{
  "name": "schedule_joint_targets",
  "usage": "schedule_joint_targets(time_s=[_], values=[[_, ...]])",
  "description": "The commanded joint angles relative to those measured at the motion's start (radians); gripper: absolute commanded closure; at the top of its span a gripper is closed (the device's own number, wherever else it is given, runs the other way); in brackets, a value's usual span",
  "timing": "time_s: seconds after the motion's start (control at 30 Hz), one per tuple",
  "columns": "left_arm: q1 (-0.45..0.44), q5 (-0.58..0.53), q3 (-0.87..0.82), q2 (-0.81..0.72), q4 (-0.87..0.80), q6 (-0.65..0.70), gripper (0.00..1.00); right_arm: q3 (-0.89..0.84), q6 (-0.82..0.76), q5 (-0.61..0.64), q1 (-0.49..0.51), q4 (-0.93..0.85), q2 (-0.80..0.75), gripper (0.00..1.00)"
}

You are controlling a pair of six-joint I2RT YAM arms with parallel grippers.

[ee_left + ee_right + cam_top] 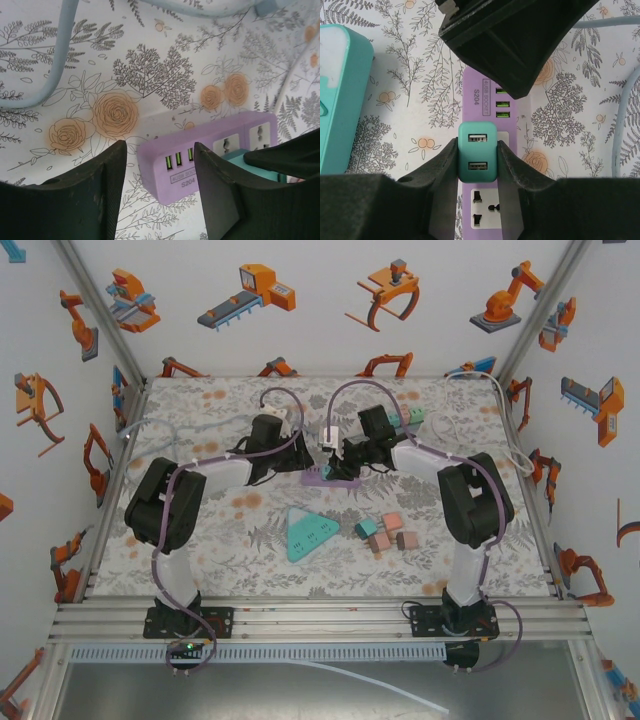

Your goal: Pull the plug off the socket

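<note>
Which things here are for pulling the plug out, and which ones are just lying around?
For the job:
- teal plug, pinched by the right gripper
- purple socket strip
- left gripper, at the strip's end

Just lying about:
- teal triangular socket
- pink and teal blocks

The teal plug (477, 155) has a right gripper (477, 149) finger tight on each side. The left gripper (159, 150) crowds the purple power strip (476, 107) at its USB end. A teal triangle socket (308, 532) and small blocks (386, 533) block the near table (235, 565), which is bare left of them.
</note>
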Motion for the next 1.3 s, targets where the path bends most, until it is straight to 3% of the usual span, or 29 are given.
schedule_joint_targets(time_s=[0.0,0.47,0.9,1.27], values=[[0.003,0.010,0.033,0.023,-0.059,0.036,0.47,0.036,-0.012,-0.036,0.010,-0.013,0.012,0.74],[-0.029,0.029,0.017,0.050,-0.093,0.074,0.52,0.036,-0.012,-0.014,0.013,-0.018,0.019,0.74],[-0.038,0.047,0.131,0.126,-0.403,0.177,0.54,0.060,0.007,0.012,0.016,-0.017,0.015,0.74],[-0.052,-0.056,0.168,0.161,-0.490,0.208,0.54,0.094,0.044,-0.019,0.022,-0.008,-0.018,0.78]])
